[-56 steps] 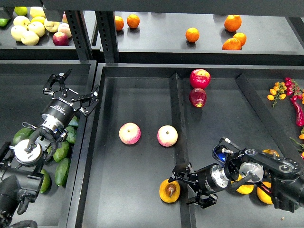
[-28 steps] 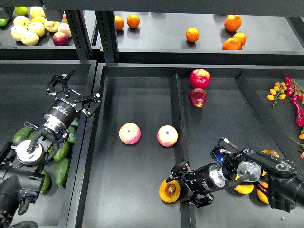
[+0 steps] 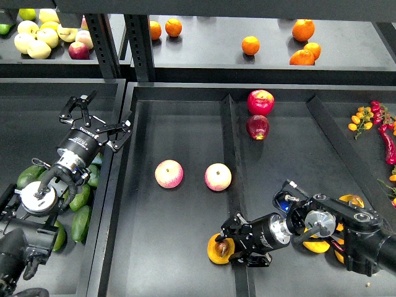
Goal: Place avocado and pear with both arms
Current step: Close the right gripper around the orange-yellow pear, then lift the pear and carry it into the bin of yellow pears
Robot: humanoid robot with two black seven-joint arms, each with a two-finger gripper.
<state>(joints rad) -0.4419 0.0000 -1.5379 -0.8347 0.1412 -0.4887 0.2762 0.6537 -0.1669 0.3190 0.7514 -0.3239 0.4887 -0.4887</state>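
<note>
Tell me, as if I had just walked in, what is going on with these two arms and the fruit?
A two-armed robot is working over black fruit trays. Its right gripper is down at the pear near the front of the middle tray, fingers at the fruit, though a firm grasp cannot be told. Its left gripper hangs open and empty above the left tray, beyond the pile of avocados. Two pink-yellow apples lie untouched in the middle tray.

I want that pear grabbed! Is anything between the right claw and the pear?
No. In the head view, the right gripper is right against the pear.
</note>
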